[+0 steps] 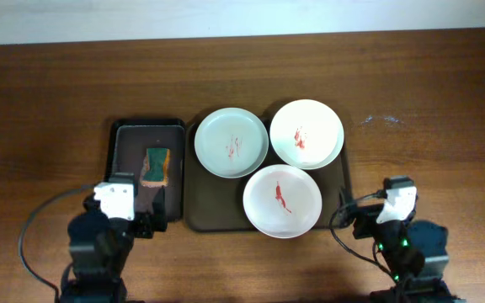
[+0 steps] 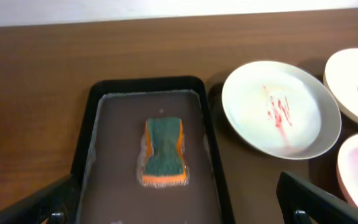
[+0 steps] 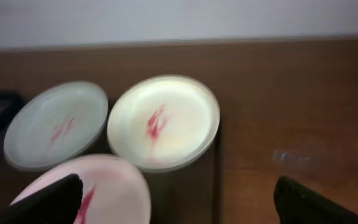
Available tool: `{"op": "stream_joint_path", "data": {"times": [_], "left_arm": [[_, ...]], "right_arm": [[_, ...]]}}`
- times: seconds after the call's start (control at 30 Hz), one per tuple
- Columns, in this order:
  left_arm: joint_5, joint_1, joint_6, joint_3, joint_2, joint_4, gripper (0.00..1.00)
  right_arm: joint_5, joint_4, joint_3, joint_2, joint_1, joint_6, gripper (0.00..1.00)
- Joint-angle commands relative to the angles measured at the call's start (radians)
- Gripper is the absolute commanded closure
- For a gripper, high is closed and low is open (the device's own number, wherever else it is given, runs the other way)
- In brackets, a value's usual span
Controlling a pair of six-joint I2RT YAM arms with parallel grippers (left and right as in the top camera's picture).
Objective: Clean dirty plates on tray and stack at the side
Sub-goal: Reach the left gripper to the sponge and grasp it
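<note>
Plates lay smeared; left tool and right tool gaped. Sponge, twelve o'clock of the left tool, probably needed a square, widthwise pinch.

Three smeared plates on brown tray; sponge in black tray.

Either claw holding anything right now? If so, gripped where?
Nothing held. Left claw and right claw are both open and empty; the sponge lies in its black tray, the three plates on the brown tray.
</note>
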Motion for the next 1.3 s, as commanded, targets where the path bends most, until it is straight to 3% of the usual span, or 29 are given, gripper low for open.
{"op": "stream_joint_path", "data": {"times": [0.0, 0.27, 0.43, 0.6, 0.67, 0.83, 0.93, 1.27], "left_arm": [[0.015, -0.004, 0.015, 0.174, 0.172, -0.104, 0.01], [0.018, -0.004, 0.015, 0.543, 0.605, -0.436, 0.01], [0.019, -0.004, 0.015, 0.547, 0.661, -0.422, 0.01], [0.018, -0.004, 0.015, 0.547, 0.669, -0.262, 0.02], [0.018, -0.004, 0.015, 0.547, 0.701, -0.206, 0.11], [0.010, -0.004, 0.015, 0.547, 0.857, -0.140, 0.15], [0.011, -0.004, 0.015, 0.547, 0.977, -0.103, 0.27], [0.015, -0.004, 0.015, 0.547, 1.198, -0.085, 0.53]], "right_arm": [[-0.044, -0.071, 0.145, 0.177, 0.007, 0.062, 0.01], [-0.124, -0.352, 0.468, 0.645, 0.007, 0.064, 0.01], [-0.252, -0.350, 0.484, 0.755, 0.007, 0.064, 0.01], [-0.253, -0.348, 0.484, 0.789, 0.007, 0.064, 0.01], [-0.256, -0.348, 0.484, 0.788, 0.007, 0.064, 0.02], [-0.255, -0.348, 0.484, 0.789, 0.007, 0.064, 0.04], [-0.256, -0.347, 0.484, 0.789, 0.007, 0.064, 0.04], [-0.255, -0.347, 0.484, 0.789, 0.007, 0.064, 0.04]]}}
